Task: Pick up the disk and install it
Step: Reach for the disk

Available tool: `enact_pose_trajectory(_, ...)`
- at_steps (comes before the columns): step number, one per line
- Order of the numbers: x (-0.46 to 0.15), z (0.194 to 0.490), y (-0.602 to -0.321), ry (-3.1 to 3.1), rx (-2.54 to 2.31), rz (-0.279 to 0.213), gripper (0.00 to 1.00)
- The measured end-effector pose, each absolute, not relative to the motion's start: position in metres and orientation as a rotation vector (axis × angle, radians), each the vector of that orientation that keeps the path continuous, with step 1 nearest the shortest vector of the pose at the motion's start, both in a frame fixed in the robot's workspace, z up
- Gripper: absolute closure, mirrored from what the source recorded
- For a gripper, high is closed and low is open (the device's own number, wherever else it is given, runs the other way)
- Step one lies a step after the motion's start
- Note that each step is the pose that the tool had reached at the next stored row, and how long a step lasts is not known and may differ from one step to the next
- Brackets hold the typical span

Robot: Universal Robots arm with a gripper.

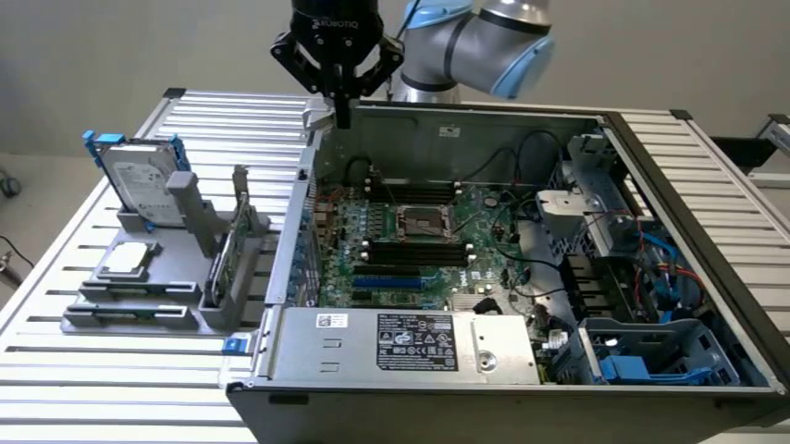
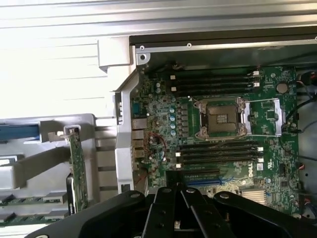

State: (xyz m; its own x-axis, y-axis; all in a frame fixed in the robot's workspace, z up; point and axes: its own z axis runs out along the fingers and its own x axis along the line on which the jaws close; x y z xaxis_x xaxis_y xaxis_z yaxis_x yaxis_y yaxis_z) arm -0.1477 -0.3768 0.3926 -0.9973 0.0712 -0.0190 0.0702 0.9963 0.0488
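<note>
Exterior view, count of items: one arm, one gripper [image 1: 343, 118], one disk [image 1: 139, 178], one open computer case [image 1: 691, 277], one grey holder rack [image 1: 185, 277], all on one slatted metal table [image 1: 74, 370].

Gripper: the two fingers are pressed together with nothing between them. They hang point-down over the case's far corner on the exterior view's left. The gripper body reads "ROBOTIQ". In the wrist view the gripper [image 2: 179, 191] sits above the motherboard [image 2: 158, 119].

Disk: it stands upright on edge at the far end of the rack, outside the case on the exterior view's left and well apart from the gripper. It has one white label, its print too small to read, and blue frame tabs project at both upper corners.

Rack, other contents: one small square silver chip [image 1: 129, 261] lying flat, one green circuit card [image 1: 222, 264] standing on edge and two green memory sticks in the long near holders.

Case interior: one processor socket [image 2: 220, 119], with one bank of black memory slots on each side of it, two banks in all. One power supply [image 1: 395, 344] carries one black label and one small white barcode sticker [image 1: 331, 320]; neither can be read.
</note>
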Motion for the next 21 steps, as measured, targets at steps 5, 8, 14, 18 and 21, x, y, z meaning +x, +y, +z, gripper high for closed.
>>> enact_pose_trajectory(5, -0.163, 0.393, -0.365, 3.118, 0.110, 0.075, 0.89)
enact_pose_trajectory(8, -0.174, 0.393, -0.360, 3.118, 0.110, 0.075, 0.89)
enact_pose_trajectory(14, -0.197, 0.393, -0.351, 3.118, 0.110, 0.075, 0.89)
enact_pose_trajectory(18, -0.212, 0.393, -0.343, 3.118, 0.110, 0.075, 0.89)
enact_pose_trajectory(21, -0.225, 0.393, -0.337, 3.118, 0.110, 0.075, 0.89)
